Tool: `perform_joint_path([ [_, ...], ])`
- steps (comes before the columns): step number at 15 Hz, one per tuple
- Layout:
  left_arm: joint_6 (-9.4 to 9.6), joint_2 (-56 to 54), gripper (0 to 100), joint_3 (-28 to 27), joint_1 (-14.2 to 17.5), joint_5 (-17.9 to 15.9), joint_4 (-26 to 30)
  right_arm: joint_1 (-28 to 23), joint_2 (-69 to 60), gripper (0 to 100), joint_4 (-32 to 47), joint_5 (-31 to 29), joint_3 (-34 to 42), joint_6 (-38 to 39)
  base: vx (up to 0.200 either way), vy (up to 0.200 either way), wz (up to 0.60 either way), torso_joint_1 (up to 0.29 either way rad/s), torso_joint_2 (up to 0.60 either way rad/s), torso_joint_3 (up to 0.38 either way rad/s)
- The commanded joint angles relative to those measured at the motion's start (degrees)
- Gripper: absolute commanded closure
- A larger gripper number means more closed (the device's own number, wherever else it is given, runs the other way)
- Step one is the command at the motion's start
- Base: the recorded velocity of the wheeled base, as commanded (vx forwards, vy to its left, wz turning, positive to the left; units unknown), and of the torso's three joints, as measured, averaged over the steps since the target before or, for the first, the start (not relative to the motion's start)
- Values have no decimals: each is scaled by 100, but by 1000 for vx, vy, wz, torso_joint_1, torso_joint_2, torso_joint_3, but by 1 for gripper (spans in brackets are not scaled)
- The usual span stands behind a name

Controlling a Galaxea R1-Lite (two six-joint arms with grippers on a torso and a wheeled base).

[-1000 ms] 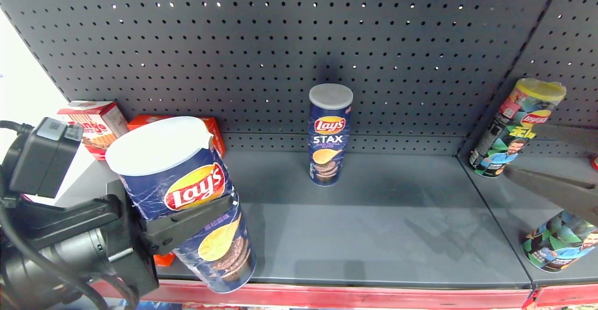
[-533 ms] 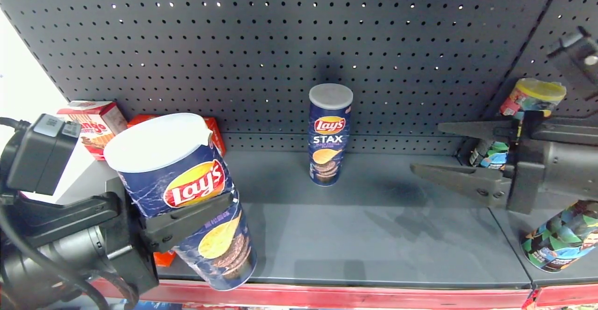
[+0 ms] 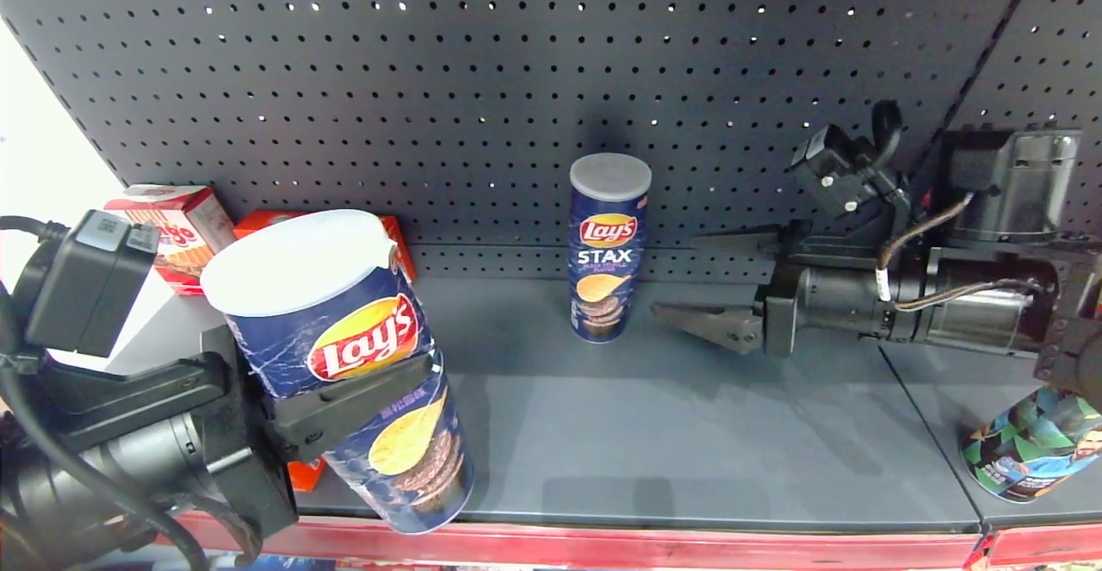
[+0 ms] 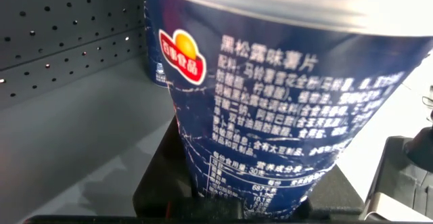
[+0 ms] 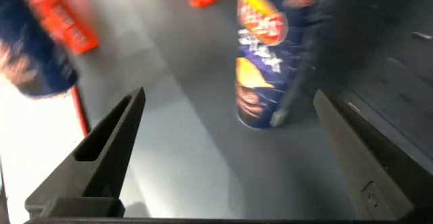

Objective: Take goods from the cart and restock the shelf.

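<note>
A blue chips can (image 3: 344, 338) with a white lid hangs tilted over the front left of the grey shelf (image 3: 689, 433), and my left gripper (image 3: 336, 386) is shut on its middle. Up close, the same blue chips can (image 4: 270, 116) shows its printed side, with the left gripper (image 4: 257, 197) around its lower part. A second blue can (image 3: 608, 248) stands upright at the back centre. My right gripper (image 3: 680, 276) is open just to the right of that second can, pointing at it. Between the right gripper's (image 5: 230, 170) spread fingers I see the standing can (image 5: 264, 61).
A pegboard wall (image 3: 482, 80) closes the back of the shelf. A white-and-red box (image 3: 172, 226) and an orange box (image 3: 398, 244) sit at the back left. A green patterned can (image 3: 1024, 450) stands at the front right, past a shelf seam. A red strip (image 3: 654, 547) edges the front.
My right arm has swung in from the right edge toward the standing can and now covers the yellow-lidded can at the back right. The left gripper and its can have barely shifted.
</note>
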Motion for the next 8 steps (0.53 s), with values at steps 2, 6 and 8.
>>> perform_joint_path([
  [2, -2, 28, 100, 17, -1, -1, -2, -554, 743, 0, -520, 1051, -47, -370, 0, 0, 0, 0, 0, 0],
  [6, -11, 28, 100, 35, -1, -1, -2, -571, 1218, 0, -845, 1596, -442, -370, 0, 0, 0, 0, 0, 0],
  [8, -11, 37, 100, 52, -1, -1, -2, -563, 1446, 0, -854, 1702, -785, -370, 0, 0, 0, 0, 0, 0],
])
